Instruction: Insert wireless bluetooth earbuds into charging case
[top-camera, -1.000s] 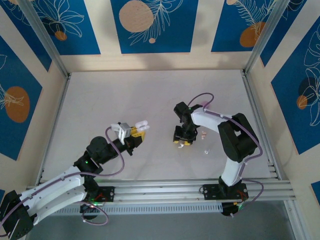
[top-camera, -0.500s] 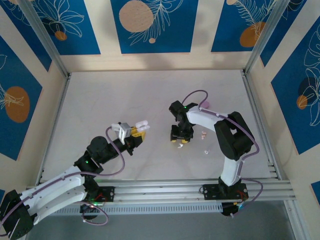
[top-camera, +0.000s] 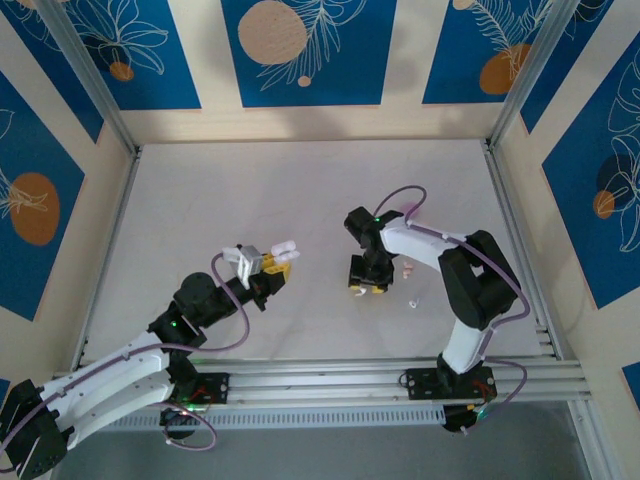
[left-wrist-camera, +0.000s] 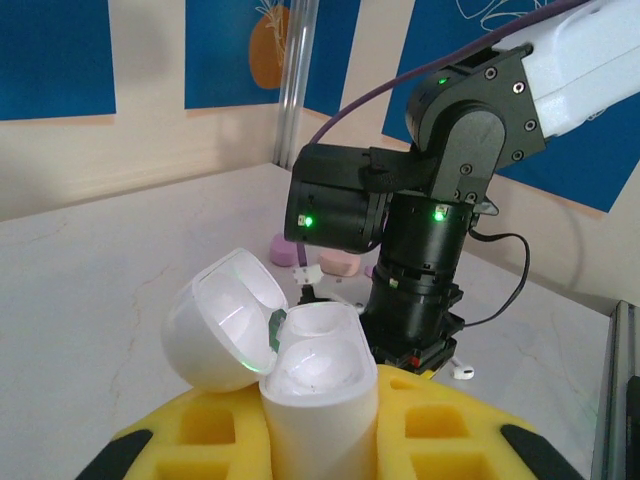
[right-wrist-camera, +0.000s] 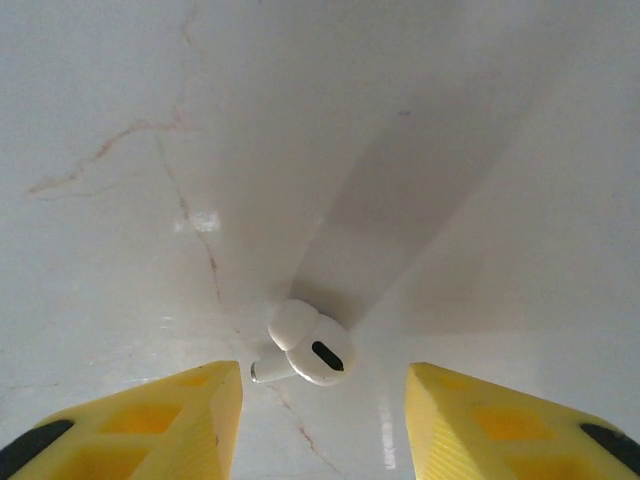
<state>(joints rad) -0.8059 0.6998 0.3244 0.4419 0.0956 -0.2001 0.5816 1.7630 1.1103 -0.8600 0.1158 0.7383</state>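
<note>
Near the middle of the table (top-camera: 300, 190), toward its near edge, the job has barely begun: no earbud is in place yet. The left gripper (top-camera: 268, 263) is clamped on the white charging case (left-wrist-camera: 318, 385) and holds it above the surface with the lid (left-wrist-camera: 222, 318) swung open. As far as the left wrist view shows, the hollows inside are bare.

Right of centre, the right gripper (top-camera: 365, 283) points straight down at the table. Its yellow fingers stand apart and grasp nothing. One white earbud (right-wrist-camera: 300, 352) lies flat on the tabletop between them, touching neither finger (the wrist view shows bare table on both sides of it). This looks like the pick-up step, with the jaws lined up but not yet closed.

A second white earbud (top-camera: 414, 303) lies on the table just beyond, toward the right edge. Some pale pink pieces (top-camera: 407, 268) sit close by; whether they are earbuds or small cases is too hard to tell.

My reading is that almost everything is left to do:
- Close on the first white earbud and lift it.
- Carry it across to the open case and seat it in a hollow.
- Do the same with its partner.
</note>
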